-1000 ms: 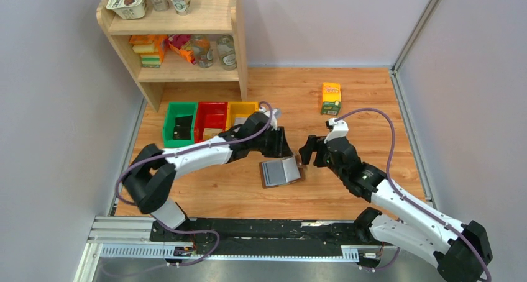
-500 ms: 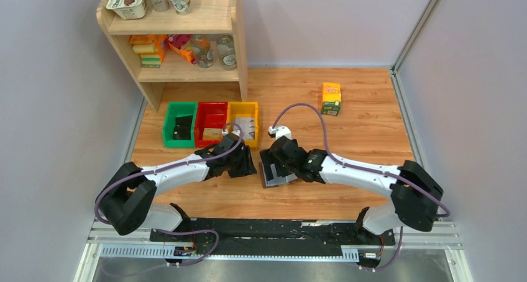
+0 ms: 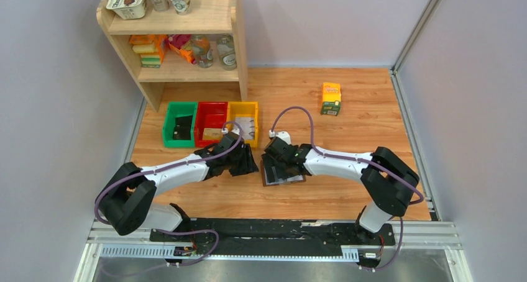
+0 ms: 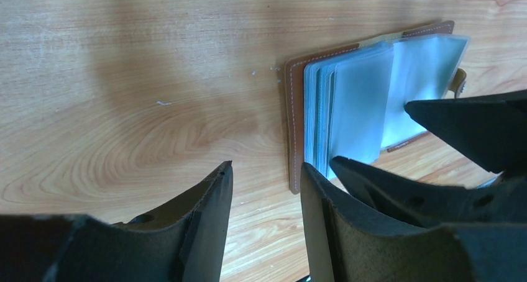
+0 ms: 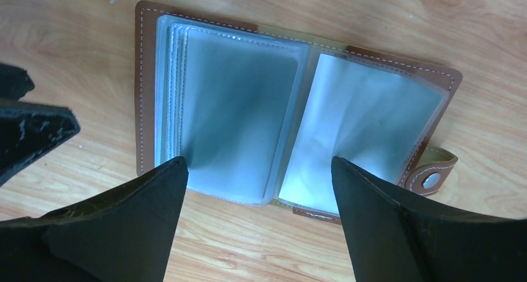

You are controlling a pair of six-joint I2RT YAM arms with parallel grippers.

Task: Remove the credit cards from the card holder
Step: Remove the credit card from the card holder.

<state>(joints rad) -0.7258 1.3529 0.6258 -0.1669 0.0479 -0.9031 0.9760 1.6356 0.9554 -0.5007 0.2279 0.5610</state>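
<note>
Card holder point(image 3: 284, 173) first: it lies open and flat on the wooden table point(image 3: 354, 130), in the middle of the top view, between the two grippers. The brown cover is underneath and the pale see-through sleeves point(image 5: 239, 117) face up.

The right gripper point(image 5: 258, 164) hangs just above it with its jaws wide apart, one finger over each side of the open pages. It holds nothing. The left gripper point(image 4: 264, 170) is low, just beside the left edge of the holder. Its jaws are apart too, and only bare wood shows between them.

I think the job is at its start or in its middle. The holder is open, so that part is done. The two sleeves on top look pale and empty. A stack of more sleeves sits under the left page, and I cannot tell if credit cards are inside them. No card lies out on the wood. Pulling cards out looks like what is left.

Now I count:
- One card holder, with one clasp tab point(image 5: 432, 170).
- Two grippers.
- Three bins in the upper left: green bin point(image 3: 166, 125), red bin point(image 3: 211, 104), yellow bin point(image 3: 242, 104). Each has something small inside, too small to name.
- One orange-green carton point(image 3: 330, 99).
- One wooden shelf point(image 3: 186, 74).
</note>
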